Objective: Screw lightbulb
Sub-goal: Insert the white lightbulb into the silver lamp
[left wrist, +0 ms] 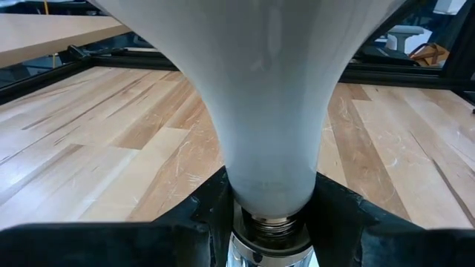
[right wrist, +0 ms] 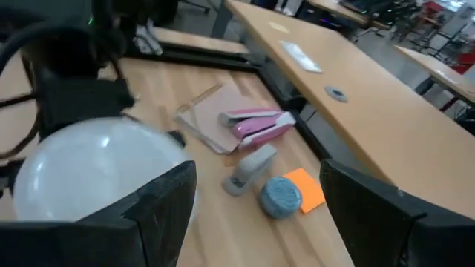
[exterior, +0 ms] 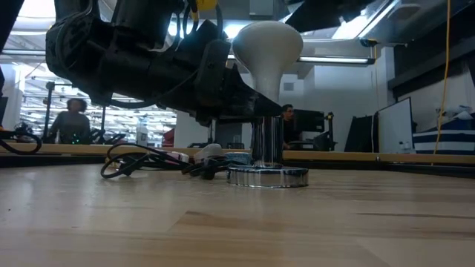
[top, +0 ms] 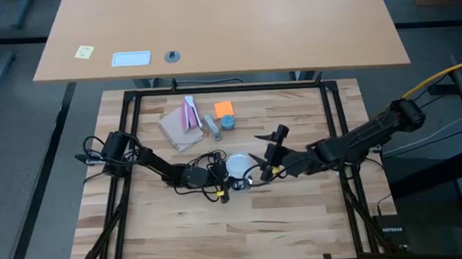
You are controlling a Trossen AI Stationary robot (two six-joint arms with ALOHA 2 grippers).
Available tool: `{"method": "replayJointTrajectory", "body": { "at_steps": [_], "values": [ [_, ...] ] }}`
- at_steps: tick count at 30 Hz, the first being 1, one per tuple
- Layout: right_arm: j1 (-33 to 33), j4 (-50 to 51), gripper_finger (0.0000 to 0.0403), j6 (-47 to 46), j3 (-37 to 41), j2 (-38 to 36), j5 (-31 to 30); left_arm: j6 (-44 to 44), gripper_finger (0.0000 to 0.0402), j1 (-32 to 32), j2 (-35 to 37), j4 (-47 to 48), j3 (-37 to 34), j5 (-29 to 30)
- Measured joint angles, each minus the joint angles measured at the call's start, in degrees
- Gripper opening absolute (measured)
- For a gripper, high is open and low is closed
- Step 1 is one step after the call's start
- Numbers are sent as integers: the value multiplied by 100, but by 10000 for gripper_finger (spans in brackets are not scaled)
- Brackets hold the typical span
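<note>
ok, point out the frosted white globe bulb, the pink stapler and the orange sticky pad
frosted white globe bulb (exterior: 267,41), low view, globe.
pink stapler (right wrist: 260,123), right wrist view, body.
orange sticky pad (top: 224,108), high view, top face.

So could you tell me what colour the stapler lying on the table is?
Pink: the stapler shows best in the right wrist view.

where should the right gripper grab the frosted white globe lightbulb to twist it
Probably around the wide round top of the frosted white globe lightbulb, coming down from above. It stands upright in the round silver socket, and the left gripper is part open around its narrow white neck, so only the dome is free. The open right gripper sits beside it.
</note>
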State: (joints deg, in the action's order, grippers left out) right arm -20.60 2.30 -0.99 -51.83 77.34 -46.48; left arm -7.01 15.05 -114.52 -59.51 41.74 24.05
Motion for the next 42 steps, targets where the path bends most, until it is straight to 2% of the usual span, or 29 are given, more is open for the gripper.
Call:
{"method": "replayJointTrajectory", "body": {
  "at_steps": [10, 17, 32, 42],
  "values": [
    [0, -925, 292, -1, 0, 508, 335, 105, 127, 0, -7, -4, -2, -11],
    [-1, -1084, 292, -95, -1, 715, 563, 103, 128, 1, -9, -11, -4, -11],
    [-4, -1160, 292, -190, -7, 907, 969, -101, 189, 2, -11, -10, -7, -17],
    [-6, -1141, 292, -179, -4, 907, 970, 111, 218, 157, -11, -381, -28, 13]
  ]
}}
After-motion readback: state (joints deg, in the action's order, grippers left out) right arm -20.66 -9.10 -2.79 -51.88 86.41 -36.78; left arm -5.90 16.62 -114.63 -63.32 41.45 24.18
